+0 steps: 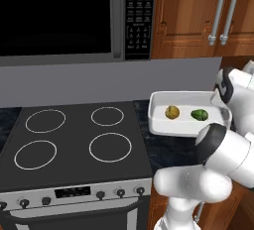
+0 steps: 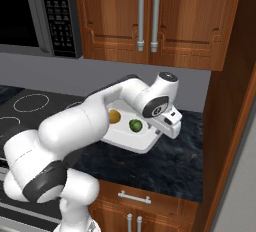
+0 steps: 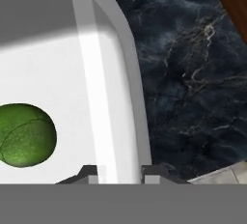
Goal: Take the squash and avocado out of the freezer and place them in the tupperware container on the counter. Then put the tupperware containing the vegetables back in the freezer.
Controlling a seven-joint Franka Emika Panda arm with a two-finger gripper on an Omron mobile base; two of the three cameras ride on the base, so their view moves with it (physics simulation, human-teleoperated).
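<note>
Hidden or cut off: in the left base view the robot's own white arm covers the near right corner of the tupperware container. In the right base view the arm hides the container's left part, and the squash peeks out just past it. The hand view crops the avocado at the left edge.

Gripper: the two finger tips straddle the container's right rim wall, one inside, one outside; gripper pinched on that rim. In the right base view the hand sits at the container's right end, fingers themselves hard to make out.

Task items: squash and avocado lie side by side inside the container, apart from each other, squash to the left, avocado nearer the gripped end. The container rests on the counter, a dark speckled stone top, just right of the stovetop.

Room: microwave above the stovetop, brown wooden upper cabinets with silver handles, grey back wall.

View differences: left base view gives all four burner rings and the oven knobs; right base view gives the lower cabinet front under the counter and a tall wooden panel at right.
</note>
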